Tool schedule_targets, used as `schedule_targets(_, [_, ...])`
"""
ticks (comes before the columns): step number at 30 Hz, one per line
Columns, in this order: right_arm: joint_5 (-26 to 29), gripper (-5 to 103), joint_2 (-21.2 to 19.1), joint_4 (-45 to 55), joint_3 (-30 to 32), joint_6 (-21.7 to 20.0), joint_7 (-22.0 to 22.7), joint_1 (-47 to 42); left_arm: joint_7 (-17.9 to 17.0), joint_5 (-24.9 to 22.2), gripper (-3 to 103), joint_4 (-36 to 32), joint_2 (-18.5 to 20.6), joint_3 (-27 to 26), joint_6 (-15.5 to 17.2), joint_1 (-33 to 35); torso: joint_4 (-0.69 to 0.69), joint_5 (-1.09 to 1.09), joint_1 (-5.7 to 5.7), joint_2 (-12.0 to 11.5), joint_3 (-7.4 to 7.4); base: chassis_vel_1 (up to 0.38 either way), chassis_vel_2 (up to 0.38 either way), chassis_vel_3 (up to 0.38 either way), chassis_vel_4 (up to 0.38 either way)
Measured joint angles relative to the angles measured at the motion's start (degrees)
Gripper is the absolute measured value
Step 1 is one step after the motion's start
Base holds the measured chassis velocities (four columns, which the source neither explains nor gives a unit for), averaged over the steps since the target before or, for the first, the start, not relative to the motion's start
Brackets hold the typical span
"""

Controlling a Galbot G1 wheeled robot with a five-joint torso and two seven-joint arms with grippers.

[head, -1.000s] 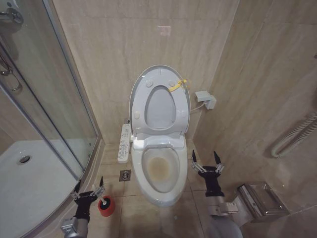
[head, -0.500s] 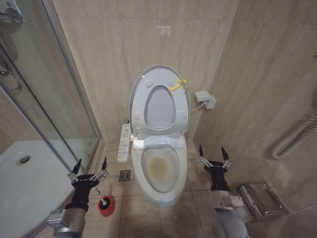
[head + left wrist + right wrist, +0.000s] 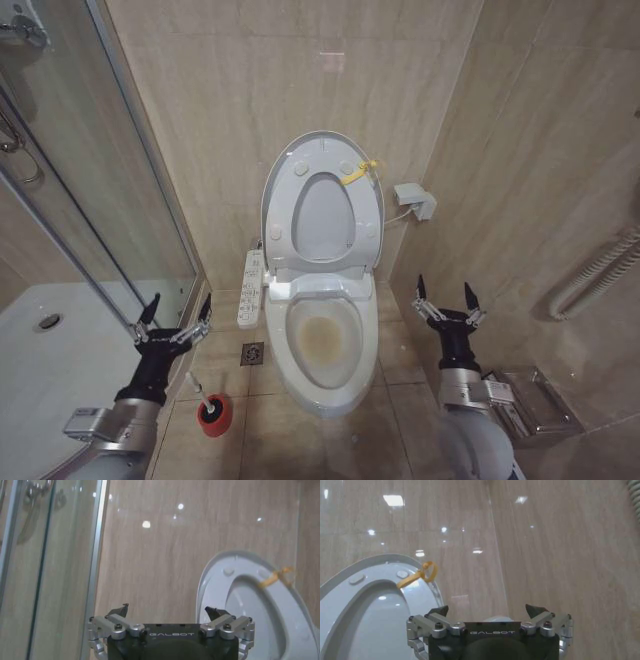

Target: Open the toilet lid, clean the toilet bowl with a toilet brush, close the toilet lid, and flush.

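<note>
The fingers of both grippers stand wide apart and hold nothing. The left gripper (image 3: 172,318) hangs in the air beside the shower glass (image 3: 90,200), on the left of the toilet; the right gripper (image 3: 446,301) hangs on the other side, near the tiled wall.

The toilet lid (image 3: 322,205) is already up. It leans against the back wall together with the seat ring, and its yellow tag (image 3: 358,172) is at the top edge. Below it the toilet bowl (image 3: 325,345) is open, with a brownish stain inside and the white button panel (image 3: 251,289) on its left side.

The toilet brush (image 3: 202,395) stands in its red holder (image 3: 214,416) on the floor, just left of the bowl and below the left gripper. Its thin pale handle leans up toward the glass.

The step in hand seems to be to raise the arms and go on to the toilet lid. To do it well, the left gripper should keep rising, open and empty, well above the holder. It should keep clear of the handle, so that the holder does not tip or come up with the brush. The right arm should rise too.
</note>
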Motion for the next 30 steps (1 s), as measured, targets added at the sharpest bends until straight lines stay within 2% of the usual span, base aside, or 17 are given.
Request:
schedule_targets(9, [2.0, 100, 0.4, 1.0, 1.2, 0.3, -1.3, 0.1, 1.1, -0.4, 100, -3.5, 0.3, -3.0, -0.4, 1.6, 0.01, 0.00, 0.00, 0.0, 0.00, 0.000, 0.000, 0.000, 0.000])
schedule_targets(17, [2.1, 100, 0.3, 0.5, 1.2, 0.7, -1.5, 0.3, 1.5, 0.1, 100, -2.5, -0.4, -3.7, -1.7, 2.5, 0.00, 0.01, -0.03, 0.0, -0.01, -0.030, 0.020, 0.023, -0.031])
schedule_targets(30, [2.1, 100, 0.0, 0.3, 1.5, 2.1, -1.7, -0.1, 2.4, 1.3, 100, -3.0, -1.9, -2.8, -2.6, 3.5, 0.00, 0.00, 0.04, 0.0, 0.01, -0.163, 0.165, 0.181, -0.175])
